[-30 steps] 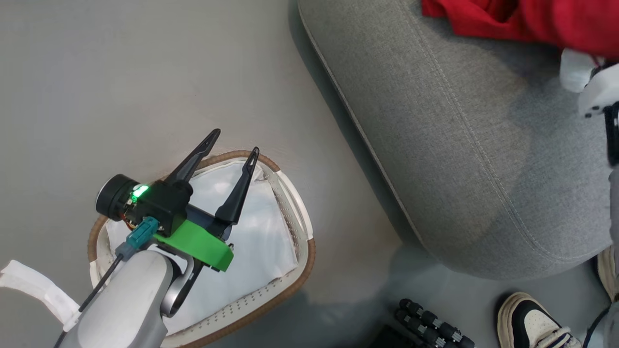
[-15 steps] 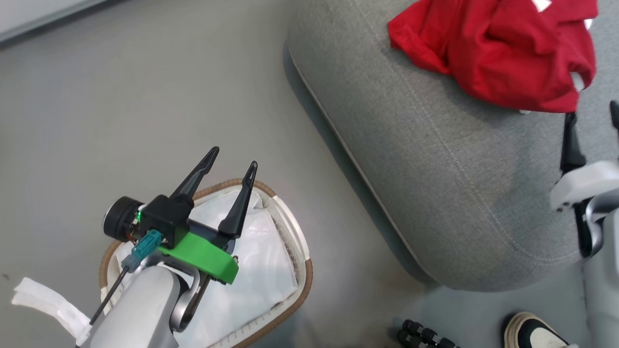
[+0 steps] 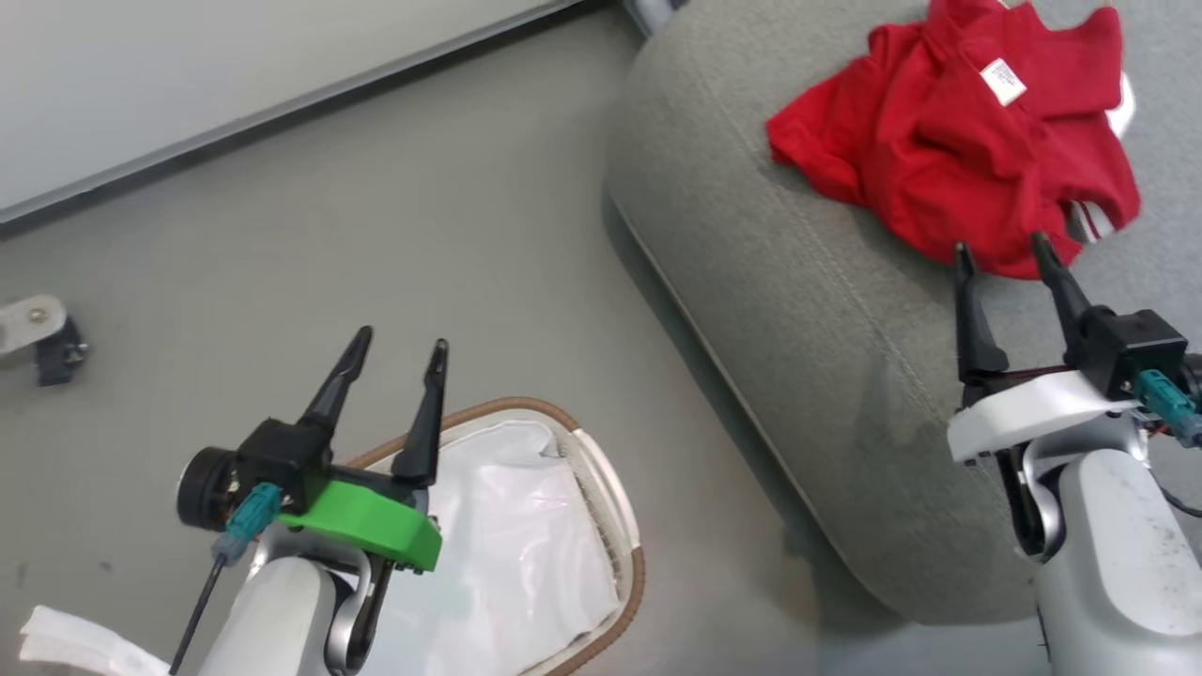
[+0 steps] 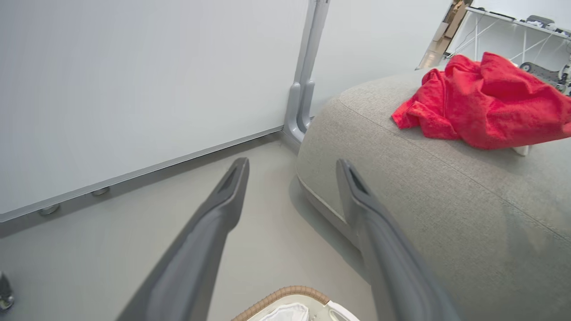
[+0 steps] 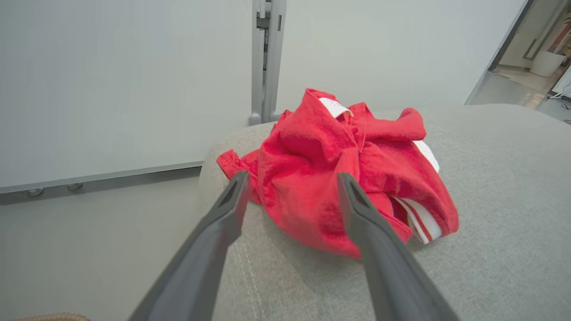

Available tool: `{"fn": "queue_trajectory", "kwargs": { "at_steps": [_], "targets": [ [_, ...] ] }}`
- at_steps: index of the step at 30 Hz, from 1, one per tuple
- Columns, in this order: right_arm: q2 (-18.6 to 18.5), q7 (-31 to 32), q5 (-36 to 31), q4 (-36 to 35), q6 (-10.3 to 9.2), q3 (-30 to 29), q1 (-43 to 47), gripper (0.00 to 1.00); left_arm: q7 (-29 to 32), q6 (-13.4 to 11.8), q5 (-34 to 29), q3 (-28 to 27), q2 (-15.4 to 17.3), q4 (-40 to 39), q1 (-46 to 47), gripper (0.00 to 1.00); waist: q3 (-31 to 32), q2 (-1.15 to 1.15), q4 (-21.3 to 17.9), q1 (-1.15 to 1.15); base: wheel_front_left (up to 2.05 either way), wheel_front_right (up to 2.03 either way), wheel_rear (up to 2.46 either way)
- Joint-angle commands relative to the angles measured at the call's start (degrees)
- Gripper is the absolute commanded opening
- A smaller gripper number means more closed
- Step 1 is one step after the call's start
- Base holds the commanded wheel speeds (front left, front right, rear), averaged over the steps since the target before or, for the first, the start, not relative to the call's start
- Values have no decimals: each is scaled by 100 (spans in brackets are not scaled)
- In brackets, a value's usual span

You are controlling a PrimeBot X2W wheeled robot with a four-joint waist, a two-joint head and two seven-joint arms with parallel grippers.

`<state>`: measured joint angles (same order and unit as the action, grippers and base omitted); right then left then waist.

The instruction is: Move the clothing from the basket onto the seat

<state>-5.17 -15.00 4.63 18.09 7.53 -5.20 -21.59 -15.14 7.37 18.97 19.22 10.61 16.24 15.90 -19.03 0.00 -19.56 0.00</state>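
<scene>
Fingers on the right end effector (image 3: pixel 999 246) are spread wide with nothing in them, tips right at the near edge of the clothing (image 3: pixel 948 150). Left end effector (image 3: pixel 402 340) is just as wide and empty too, hanging over the far rim of the basket (image 3: pixel 526 406).

The clothing sits in a crumpled red heap on the seat (image 3: pixel 798 310), well apart from the basket, and all I can see in the basket is the white liner (image 3: pixel 526 545). So my guess is the job's basically done and the step now is clearing the right arm away.

To do that well I'd back off along the line of the fingers and lift a bit. Swinging sideways could catch a fold on a tip and drag the heap toward the seat's edge.

Pose-wise, the right forearm comes up from the lower right in the head view, fingers pointing away over the seat. The left forearm rises from the bottom left, fingers aimed out over the floor.
</scene>
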Motion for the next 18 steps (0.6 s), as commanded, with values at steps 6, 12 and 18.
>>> {"fn": "queue_trajectory", "kwargs": {
  "at_steps": [6,12,18],
  "targets": [
    [154,-27,191,-181,-7,387,67,100,1,16,-410,-735,-272,22,-300,100,496,0,773,0,0,0,0],
    [196,-27,260,-120,-7,390,208,100,1,15,-669,-1314,-470,51,-507,100,721,0,1207,0,0,0,0],
    [207,-27,311,-16,-8,387,536,100,1,18,-868,-1729,-589,127,-795,100,951,0,1543,0,0,0,0]
  ]
}}
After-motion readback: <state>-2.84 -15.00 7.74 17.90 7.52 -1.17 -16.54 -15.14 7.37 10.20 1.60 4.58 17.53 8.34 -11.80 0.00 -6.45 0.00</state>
